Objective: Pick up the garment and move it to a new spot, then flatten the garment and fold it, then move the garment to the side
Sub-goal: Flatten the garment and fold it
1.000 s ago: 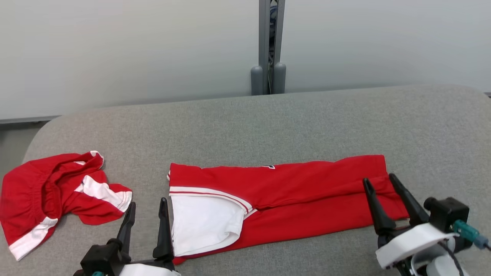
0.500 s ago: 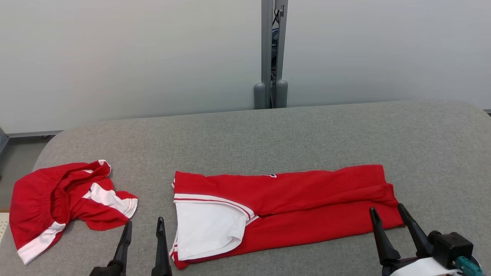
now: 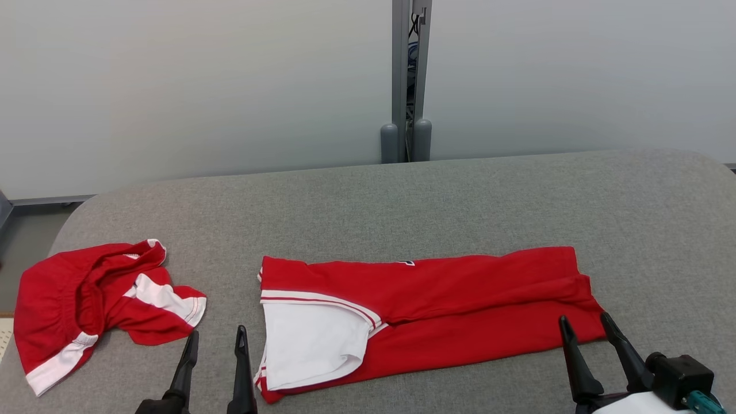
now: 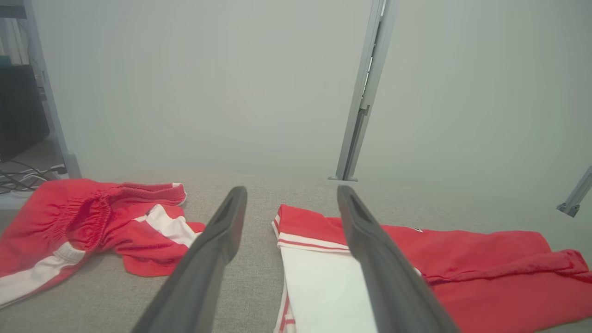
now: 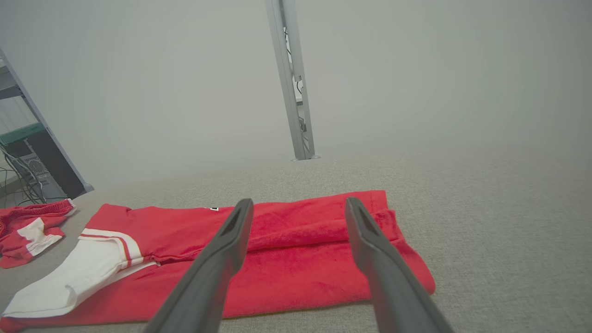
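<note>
Red folded garment (image 3: 471,310), small unreadable label (image 3: 405,263); left fingers (image 3: 242,374), right fingers (image 3: 577,362) spread apart.

No legible text was found. A small dark patch (image 3: 404,263) on the folded red garment (image 3: 460,305) was too small to read.

My left gripper (image 3: 217,332) is cut off below its fingers (image 3: 242,368); I can't read the mark (image 3: 405,263) on the garment (image 3: 460,290).
</note>
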### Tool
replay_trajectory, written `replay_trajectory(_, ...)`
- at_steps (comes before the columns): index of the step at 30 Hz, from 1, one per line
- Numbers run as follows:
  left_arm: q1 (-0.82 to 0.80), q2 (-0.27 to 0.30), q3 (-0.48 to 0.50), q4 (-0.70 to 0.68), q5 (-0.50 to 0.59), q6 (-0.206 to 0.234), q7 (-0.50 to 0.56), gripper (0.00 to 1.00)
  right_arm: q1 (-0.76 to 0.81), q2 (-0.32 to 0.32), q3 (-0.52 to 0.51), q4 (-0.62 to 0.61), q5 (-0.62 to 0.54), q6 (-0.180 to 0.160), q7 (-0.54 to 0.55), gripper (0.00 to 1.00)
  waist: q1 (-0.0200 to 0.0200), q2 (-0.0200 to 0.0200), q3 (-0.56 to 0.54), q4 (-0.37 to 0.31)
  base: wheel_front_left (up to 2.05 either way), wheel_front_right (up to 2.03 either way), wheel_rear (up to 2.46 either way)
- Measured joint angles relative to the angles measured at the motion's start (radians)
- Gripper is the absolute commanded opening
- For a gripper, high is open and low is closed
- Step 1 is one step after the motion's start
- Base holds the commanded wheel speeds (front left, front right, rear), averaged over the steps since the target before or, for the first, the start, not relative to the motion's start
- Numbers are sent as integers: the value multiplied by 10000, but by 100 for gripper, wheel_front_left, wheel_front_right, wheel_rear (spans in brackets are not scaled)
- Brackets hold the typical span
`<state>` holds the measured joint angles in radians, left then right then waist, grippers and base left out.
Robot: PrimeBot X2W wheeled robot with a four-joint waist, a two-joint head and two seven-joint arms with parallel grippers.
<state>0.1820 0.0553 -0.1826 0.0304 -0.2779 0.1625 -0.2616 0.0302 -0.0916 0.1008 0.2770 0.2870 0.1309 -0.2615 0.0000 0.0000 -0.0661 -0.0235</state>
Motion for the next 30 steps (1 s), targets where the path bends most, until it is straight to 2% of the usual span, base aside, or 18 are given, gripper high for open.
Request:
replay_trajectory(10, -9, -50, 102, 169, 238, -180, 0, 100, -38, 73, -173, 322, 128, 0, -2, 100, 0, 0, 58, 19, 0, 0, 0)
replay_trajectory(13, -18, -52, 38, 251, 247, -247, 0, 100, -339, 107, -514, 1189, 163, 0, -2, 100, 0, 0, 109, 11, 0, 0, 0)
replay_trajectory(24, -273, -63, -284, 545, 405, -439, 0, 100, -2929, 128, -2104, 4987, -161, 0, 81, 100, 0, 0, 401, 281, 0, 0, 0)
replay_trajectory(30, -407, -59, -420, 665, 470, -560, 0, 100, -3963, -40, -2556, 6589, -410, 0, 104, 100, 0, 0, 726, 463, 0, 0, 0)
